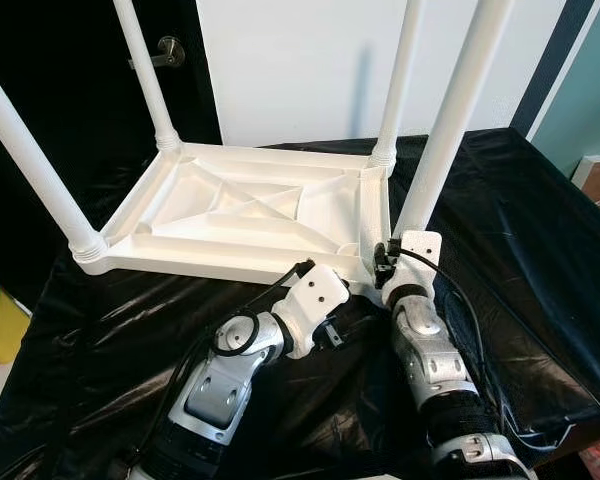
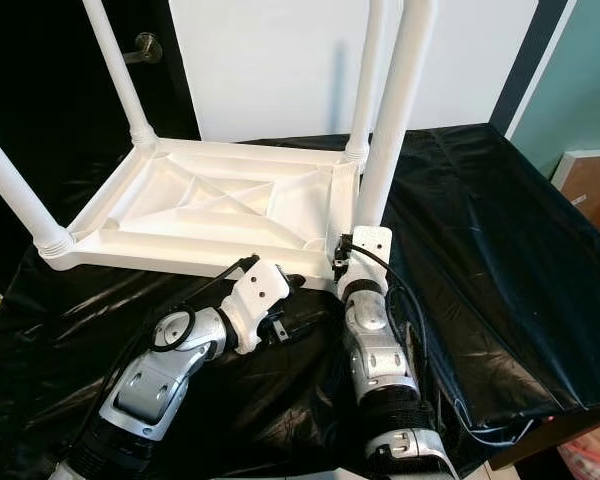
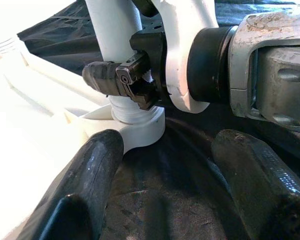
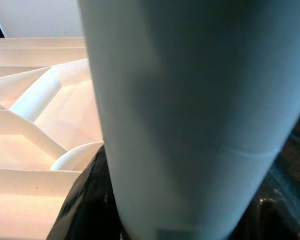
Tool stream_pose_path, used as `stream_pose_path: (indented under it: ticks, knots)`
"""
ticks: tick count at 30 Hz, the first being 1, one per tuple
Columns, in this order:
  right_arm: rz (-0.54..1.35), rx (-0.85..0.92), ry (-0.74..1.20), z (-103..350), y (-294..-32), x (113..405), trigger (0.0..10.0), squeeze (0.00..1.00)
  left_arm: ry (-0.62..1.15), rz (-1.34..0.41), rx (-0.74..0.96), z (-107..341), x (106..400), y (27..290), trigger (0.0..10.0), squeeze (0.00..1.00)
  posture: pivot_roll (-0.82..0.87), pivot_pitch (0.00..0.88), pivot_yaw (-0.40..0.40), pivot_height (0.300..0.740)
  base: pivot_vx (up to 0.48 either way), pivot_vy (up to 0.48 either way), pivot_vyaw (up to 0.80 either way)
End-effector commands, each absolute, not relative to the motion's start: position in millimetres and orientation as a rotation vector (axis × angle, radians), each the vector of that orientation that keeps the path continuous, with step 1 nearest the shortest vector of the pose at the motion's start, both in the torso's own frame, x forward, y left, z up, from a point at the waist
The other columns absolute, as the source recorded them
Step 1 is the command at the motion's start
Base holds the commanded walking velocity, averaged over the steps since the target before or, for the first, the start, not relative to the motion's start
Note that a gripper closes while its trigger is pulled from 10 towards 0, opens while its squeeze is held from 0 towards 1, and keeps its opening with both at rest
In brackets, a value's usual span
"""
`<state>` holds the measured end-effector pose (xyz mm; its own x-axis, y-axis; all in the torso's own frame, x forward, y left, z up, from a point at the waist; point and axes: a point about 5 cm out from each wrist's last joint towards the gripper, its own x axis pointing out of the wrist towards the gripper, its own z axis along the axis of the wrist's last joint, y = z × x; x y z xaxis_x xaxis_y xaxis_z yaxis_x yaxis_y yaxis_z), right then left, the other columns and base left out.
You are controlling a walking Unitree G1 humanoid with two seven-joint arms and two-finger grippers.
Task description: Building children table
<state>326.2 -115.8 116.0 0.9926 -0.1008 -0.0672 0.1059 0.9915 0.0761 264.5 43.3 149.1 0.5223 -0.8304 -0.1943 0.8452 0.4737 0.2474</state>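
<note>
Head view: white children's table (image 1: 250, 205) upside down on black plastic sheet (image 1: 520, 230), four legs pointing up. Right gripper (image 1: 385, 262) at 5 o'clock corner, clamped around base of near-right leg (image 1: 450, 125). Left gripper (image 1: 332, 330) low at 6 o'clock, just beside that corner

Left wrist view: left gripper's fingers (image 3: 92, 170) spread apart over sheet, near corner socket (image 3: 135, 127), not gripping

Right wrist view: fat white leg (image 4: 190, 115) pressed between dark fingers (image 4: 85, 200), ribbed underside (image 4: 35, 125) behind
</note>
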Motion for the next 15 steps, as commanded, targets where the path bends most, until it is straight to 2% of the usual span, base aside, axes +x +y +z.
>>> stream_pose_path:
  ticks: [1,10,11,13,14,15]
  knots:
    - [-0.094,0.119,0.158,98,-115,320,10.0,0.00,0.048,-0.970,0.334,149,265,45,10.0,0.00,-0.03,0.015,-0.004,0.740,0.000,0.000,0.00]
    - [-0.049,0.121,0.132,106,-103,320,10.0,0.00,0.047,-0.961,0.336,150,267,46,10.0,0.00,-0.03,0.014,-0.004,0.740,0.000,0.000,0.00]
    - [-0.042,0.117,0.119,108,-101,320,10.0,0.04,0.047,-0.960,0.336,150,266,46,10.0,0.00,-0.02,0.014,-0.005,0.740,0.000,0.000,0.00]
    - [-0.038,0.114,0.111,110,-100,320,10.0,0.04,0.047,-0.959,0.336,150,266,46,10.0,0.00,-0.02,0.014,-0.005,0.740,0.000,0.000,0.00]
    - [-0.031,0.110,0.102,111,-101,320,10.0,1.00,0.047,-0.957,0.335,150,266,46,10.0,0.00,-0.02,0.014,-0.005,0.740,0.000,0.000,0.00]
    - [-0.002,0.087,0.079,114,-102,320,10.0,1.00,0.047,-0.956,0.335,150,266,46,10.0,0.00,-0.02,0.014,-0.005,0.740,0.000,0.000,0.00]
